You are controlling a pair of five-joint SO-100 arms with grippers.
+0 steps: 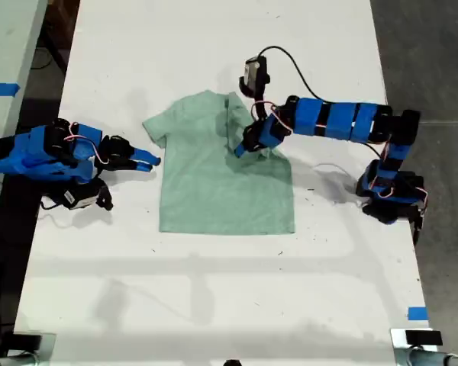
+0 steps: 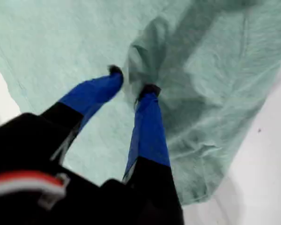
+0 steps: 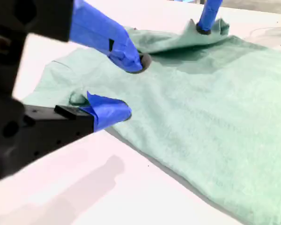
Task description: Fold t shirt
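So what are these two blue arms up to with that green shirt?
They are folding the t shirt, which lies on a white table. My first end effector, on the arm reaching in from the exterior view's right, is opening at a bunched-up ridge of cloth and has drawn one sleeve side over the body. My second end effector sits open at the sleeve on the exterior view's left, holding nothing. The rest of the shirt lies flat.
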